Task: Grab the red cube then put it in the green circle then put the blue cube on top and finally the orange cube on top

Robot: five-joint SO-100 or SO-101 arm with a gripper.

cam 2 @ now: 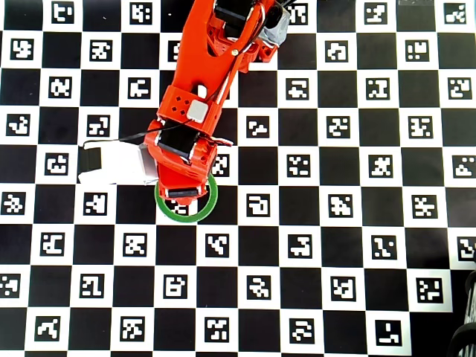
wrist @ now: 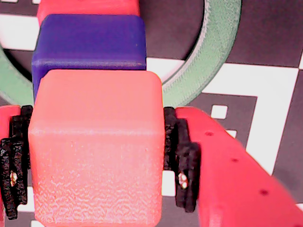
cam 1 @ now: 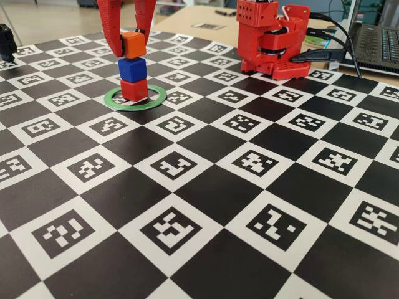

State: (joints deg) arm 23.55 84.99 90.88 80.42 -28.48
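The orange cube [cam 1: 133,45] sits between the two red fingers of the gripper [cam 1: 131,47] in the fixed view, at the top of a three-cube stack. Directly under the gripper, the blue cube [cam 1: 132,69] carries it, and the red cube [cam 1: 134,90] is at the bottom, standing inside the green circle [cam 1: 156,99] on the checkered marker board [cam 1: 206,187]. The stack is a little uneven, each cube turned slightly from the one below. The fingers reach down from above and flank the orange cube on both sides. The arm's red base [cam 1: 274,40] stands well off to the right, with a laptop [cam 1: 377,47] behind it.

In the wrist view the orange cube [wrist: 97,146] fills the space between the fingers, the black pads [wrist: 182,161] on each side lying against its faces, so the gripper [wrist: 97,161] is narrowed to one cube's width and holds it. Beyond the orange cube the blue cube [wrist: 90,42] shows, then an edge of the red cube [wrist: 87,7]. Arcs of the green circle [wrist: 213,52] curve round both sides.

In the overhead view the arm [cam 2: 204,82] reaches down the board, and its gripper end covers the cubes. Only the lower arc of the green circle [cam 2: 187,217] shows beneath it.
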